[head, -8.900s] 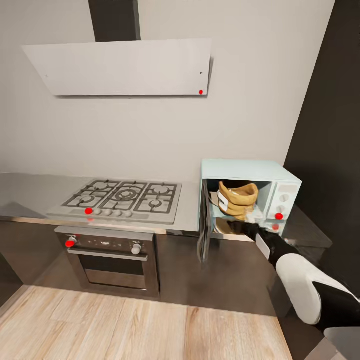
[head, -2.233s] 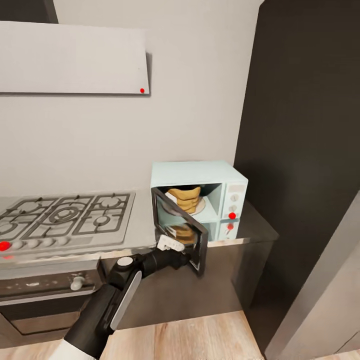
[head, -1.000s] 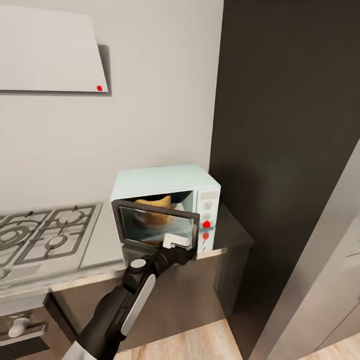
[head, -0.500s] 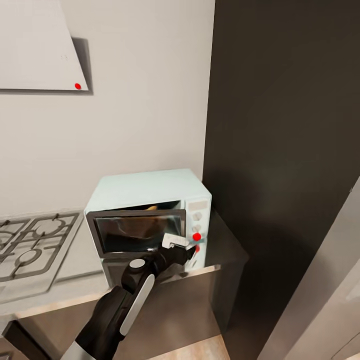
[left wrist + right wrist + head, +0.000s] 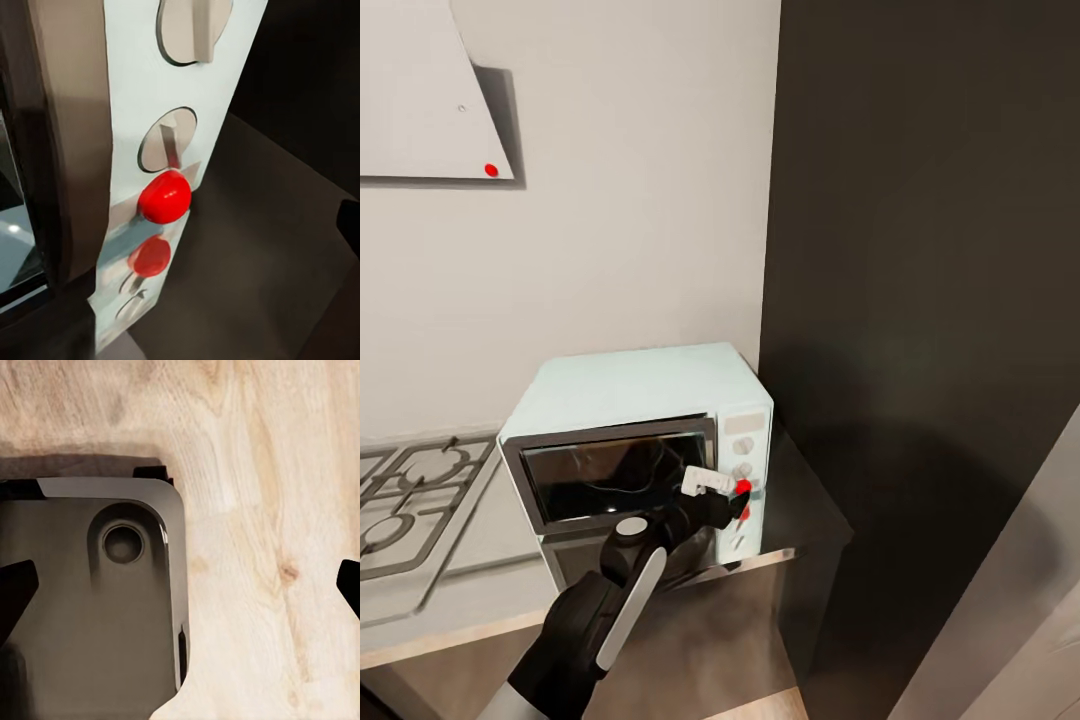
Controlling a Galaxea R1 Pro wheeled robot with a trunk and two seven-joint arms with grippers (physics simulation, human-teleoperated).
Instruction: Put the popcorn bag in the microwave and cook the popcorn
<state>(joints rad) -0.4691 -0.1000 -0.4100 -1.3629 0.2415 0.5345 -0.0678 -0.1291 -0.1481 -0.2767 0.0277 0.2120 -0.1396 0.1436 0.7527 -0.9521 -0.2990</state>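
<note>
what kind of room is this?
Most likely a home kitchen: a mint microwave stands on a grey countertop, with a gas hob beside it and a flat hood on the wall.

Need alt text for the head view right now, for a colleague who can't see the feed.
The left gripper reaches to the control panel of the mint-blue microwave, at its red round light, with the dark glass door nearly shut. The microwave sits on the grey countertop, with a gas hob on one side and a tall dark cabinet on the other.

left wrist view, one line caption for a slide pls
Pale mint-blue microwave's control panel up close: two white knobs above a round red light, beside the steel-framed door.
</note>
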